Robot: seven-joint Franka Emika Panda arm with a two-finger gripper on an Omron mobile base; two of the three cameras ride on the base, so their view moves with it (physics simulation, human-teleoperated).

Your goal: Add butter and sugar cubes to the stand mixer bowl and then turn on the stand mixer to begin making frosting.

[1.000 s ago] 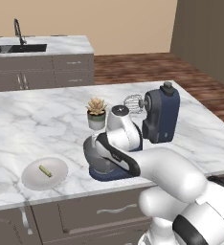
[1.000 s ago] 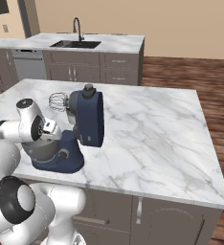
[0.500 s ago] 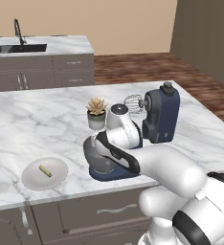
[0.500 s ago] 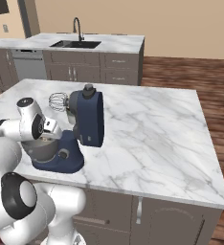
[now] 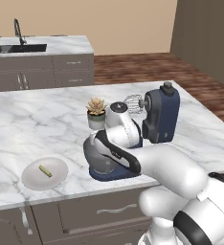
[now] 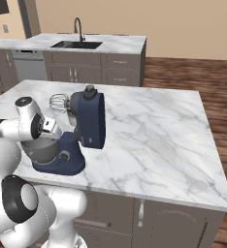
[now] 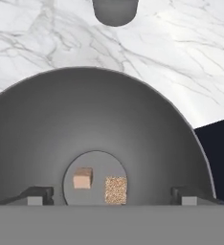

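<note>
The grey metal stand mixer bowl sits on the base of the navy-blue stand mixer, under its raised head and wire whisk. Two tan sugar cubes lie side by side on the flat bottom of the bowl. My gripper hangs open right above the bowl and looks straight down into it. Its fingertips stand wide apart with nothing between them. The butter, a thin yellow-green stick, lies on a white plate to the left of the mixer.
A small potted succulent stands just behind the bowl, and its grey pot shows beyond the rim. The mixer's round knob sits low on the base. A second counter with a sink lies behind the island.
The hand stays above the bowl with hardly any shift. The jaws have spread wide apart.
</note>
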